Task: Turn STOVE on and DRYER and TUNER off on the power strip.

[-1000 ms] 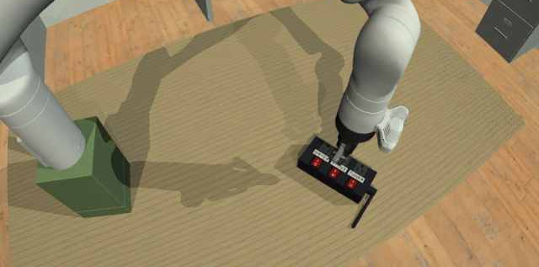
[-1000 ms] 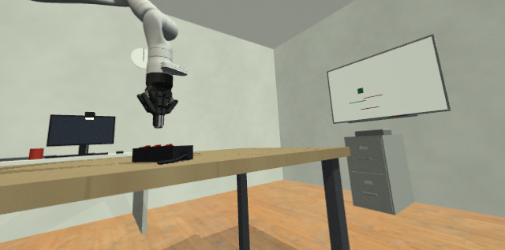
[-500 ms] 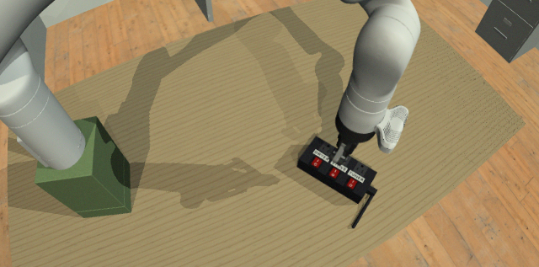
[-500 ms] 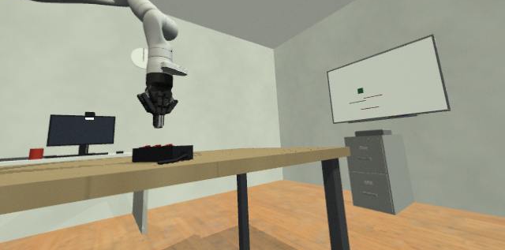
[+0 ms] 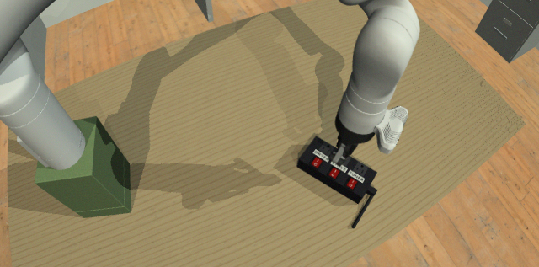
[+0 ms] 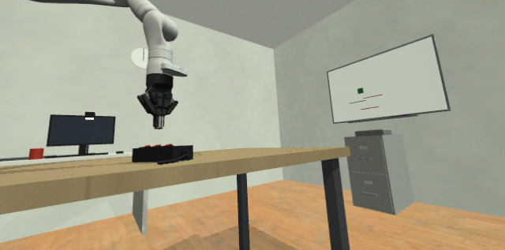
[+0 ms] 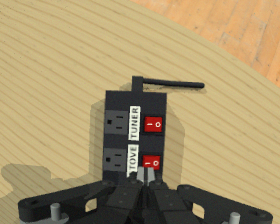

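The black power strip (image 5: 361,171) (image 6: 162,153) (image 7: 119,123) lies right way up on the table near its right front edge. It has three red switches labelled DRYER (image 5: 317,162), STOVE (image 5: 334,173) (image 7: 151,161) and TUNER (image 5: 351,183) (image 7: 153,124). Their rocker positions are too small to tell. My gripper (image 5: 342,155) (image 6: 158,125) (image 7: 145,177) is shut and empty. It points straight down over the STOVE switch, a little above the strip. In the wrist view it hides the DRYER end.
The strip's black cord (image 5: 362,212) (image 7: 171,84) sticks out from the TUNER end towards the table edge. A green block (image 5: 90,178) stands at the table's left by the arm base. A monitor (image 6: 80,129) and a red mug (image 6: 36,153) stand on a far desk.
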Robot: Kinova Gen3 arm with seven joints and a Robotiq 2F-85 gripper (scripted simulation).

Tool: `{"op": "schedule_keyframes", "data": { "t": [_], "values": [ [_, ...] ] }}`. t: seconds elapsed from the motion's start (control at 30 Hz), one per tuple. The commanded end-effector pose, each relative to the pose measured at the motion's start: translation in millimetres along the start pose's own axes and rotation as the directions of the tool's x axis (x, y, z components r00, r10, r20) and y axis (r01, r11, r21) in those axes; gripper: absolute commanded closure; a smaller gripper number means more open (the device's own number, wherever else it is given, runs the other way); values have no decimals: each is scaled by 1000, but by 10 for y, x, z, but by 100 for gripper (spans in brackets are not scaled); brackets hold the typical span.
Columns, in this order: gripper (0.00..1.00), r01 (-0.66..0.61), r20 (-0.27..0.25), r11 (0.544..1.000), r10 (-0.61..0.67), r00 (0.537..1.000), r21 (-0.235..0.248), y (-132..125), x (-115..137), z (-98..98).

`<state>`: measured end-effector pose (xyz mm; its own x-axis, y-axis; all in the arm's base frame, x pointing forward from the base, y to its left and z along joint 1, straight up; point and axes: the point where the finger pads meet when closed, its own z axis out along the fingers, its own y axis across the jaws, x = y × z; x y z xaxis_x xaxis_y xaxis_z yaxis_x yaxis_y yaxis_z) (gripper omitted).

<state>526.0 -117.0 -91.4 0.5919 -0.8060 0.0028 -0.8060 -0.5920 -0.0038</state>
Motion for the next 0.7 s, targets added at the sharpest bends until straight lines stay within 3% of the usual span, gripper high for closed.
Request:
{"op": "schedule_keyframes", "data": {
  "t": [0.0, 0.67],
  "values": [
    [100, 0, 0, 1000, 0, 1000, 0, 2, 4, 16],
    [100, 0, 0, 1000, 0, 1000, 0, 1, 6, 212]
  ]
}}
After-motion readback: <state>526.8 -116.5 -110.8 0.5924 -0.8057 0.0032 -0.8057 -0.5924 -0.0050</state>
